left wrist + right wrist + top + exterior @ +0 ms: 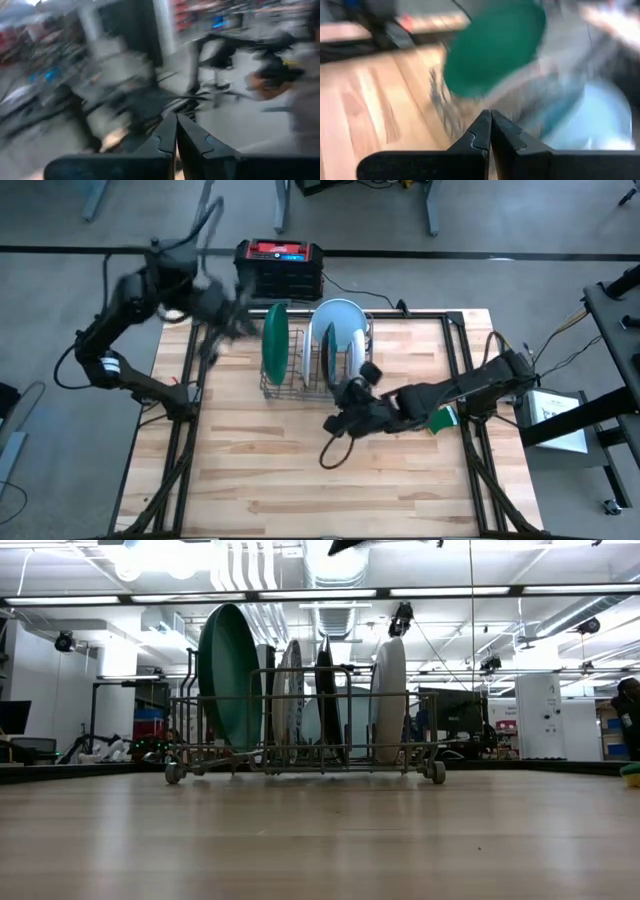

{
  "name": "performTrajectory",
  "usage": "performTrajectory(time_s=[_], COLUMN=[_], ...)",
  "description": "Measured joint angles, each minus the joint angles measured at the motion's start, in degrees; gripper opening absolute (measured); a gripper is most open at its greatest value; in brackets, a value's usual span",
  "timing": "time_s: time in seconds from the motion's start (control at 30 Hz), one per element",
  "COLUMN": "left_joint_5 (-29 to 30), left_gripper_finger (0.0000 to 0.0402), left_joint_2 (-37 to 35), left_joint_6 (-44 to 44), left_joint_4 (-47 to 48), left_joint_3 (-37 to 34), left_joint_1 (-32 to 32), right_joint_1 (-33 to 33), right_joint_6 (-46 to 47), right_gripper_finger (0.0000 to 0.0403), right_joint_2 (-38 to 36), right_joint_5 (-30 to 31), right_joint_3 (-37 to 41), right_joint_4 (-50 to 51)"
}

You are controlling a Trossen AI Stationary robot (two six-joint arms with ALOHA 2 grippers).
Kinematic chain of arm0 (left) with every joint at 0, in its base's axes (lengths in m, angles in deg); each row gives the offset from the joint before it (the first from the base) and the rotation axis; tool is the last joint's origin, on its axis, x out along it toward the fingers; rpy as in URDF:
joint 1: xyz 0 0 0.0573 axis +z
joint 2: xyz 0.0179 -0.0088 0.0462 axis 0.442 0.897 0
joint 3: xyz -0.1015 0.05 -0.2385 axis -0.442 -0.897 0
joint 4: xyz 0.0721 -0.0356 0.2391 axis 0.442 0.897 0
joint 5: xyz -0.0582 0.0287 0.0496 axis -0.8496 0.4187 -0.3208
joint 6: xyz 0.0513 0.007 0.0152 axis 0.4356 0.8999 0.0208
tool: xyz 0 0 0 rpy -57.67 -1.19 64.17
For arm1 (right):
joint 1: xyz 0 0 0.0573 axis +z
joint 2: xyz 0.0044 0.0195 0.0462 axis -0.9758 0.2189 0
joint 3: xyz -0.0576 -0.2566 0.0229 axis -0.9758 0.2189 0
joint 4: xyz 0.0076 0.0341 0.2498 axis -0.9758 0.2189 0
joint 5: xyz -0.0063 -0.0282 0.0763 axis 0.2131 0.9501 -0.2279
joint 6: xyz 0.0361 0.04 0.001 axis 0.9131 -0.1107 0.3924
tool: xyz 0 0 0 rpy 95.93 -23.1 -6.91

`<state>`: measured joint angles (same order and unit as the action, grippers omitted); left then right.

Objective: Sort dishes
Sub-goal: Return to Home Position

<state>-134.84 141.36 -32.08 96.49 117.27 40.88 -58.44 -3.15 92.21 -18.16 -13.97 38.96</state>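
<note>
Five plates stand on edge in the grey wire rack (300, 375) at the table's far middle. These are the large dark green plate (275, 340) (230, 675) (492, 47), the pale blue plate (338, 320) (600, 117), two white plates (357, 350) (390, 700) and a teal plate (290, 690) between them. My right gripper (352, 388) (490, 117) is shut just near of the rack and faces the plates. My left gripper (222, 322) (176, 120) is shut and blurred, above the table's far left corner, left of the rack.
A black and red box (280, 265) sits beyond the table's far edge. A green and white object (440, 418) lies under the right arm near the right edge. A cable loop (330, 448) hangs below the right wrist. Bare wood (300, 490) fills the near half.
</note>
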Motion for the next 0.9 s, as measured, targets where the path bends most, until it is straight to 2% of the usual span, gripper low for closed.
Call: performTrajectory(time_s=[0.03, 0.07, 0.13, 0.17, 0.23, 0.3, 0.37, 0.47, 0.7, 0.9], left_joint_5=[-0.2, 4.3, 18.1, 22.6, 25.7, 25.4, 26.6, 33.2, 33.1, 36.2], left_gripper_finger=[0.0, 0.0, 0.0, 0.0, 0.0, 0.0, 0.0, 0.0, 0.0, 0.0], left_joint_2=[-0.6, -1.4, -2.7, -3.3, -5.0, -6.9, -9.0, -12.0, -20.6, -27.1], left_joint_6=[-0.2, -0.4, 1.0, 2.6, 4.9, 5.4, 5.3, 4.9, 3.0, 2.4], left_joint_4=[-4.7, -9.6, -17.0, -19.4, -23.3, -25.9, -28.9, -36.6, -49.6, -50.9], left_joint_3=[-3.1, -6.3, -12.6, -15.2, -19.6, -23.8, -29.2, -38.5, -55.3, -64.5], left_joint_1=[-3.0, -6.0, -11.6, -14.3, -18.3, -21.6, -24.4, -26.6, -26.9, -27.4], right_joint_1=[-0.2, -0.6, -1.5, -1.9, -2.6, -2.8, -2.8, -2.4, -1.7, -0.5], right_joint_6=[-6.3, -11.6, -19.4, -22.4, -28.8, -32.6, -34.7, -36.0, -33.9, -34.2], right_gripper_finger=[0.0, 0.0, 0.0, 0.0, 0.0, 0.0, 0.0, 0.0, 0.0, 0.0], right_joint_2=[-1.0, -1.9, -3.6, -4.8, -6.8, -8.8, -10.5, -15.1, -28.8, -40.5], right_joint_5=[-2.1, -6.0, -14.7, -19.3, -28.2, -33.5, -34.7, -34.6, -34.5, -34.5], right_joint_3=[1.8, 3.7, 7.2, 9.1, 12.8, 16.6, 20.3, 26.1, 39.1, 49.4], right_joint_4=[-5.9, -12.0, -21.9, -26.2, -33.4, -38.9, -42.4, -46.4, -48.4, -49.8])
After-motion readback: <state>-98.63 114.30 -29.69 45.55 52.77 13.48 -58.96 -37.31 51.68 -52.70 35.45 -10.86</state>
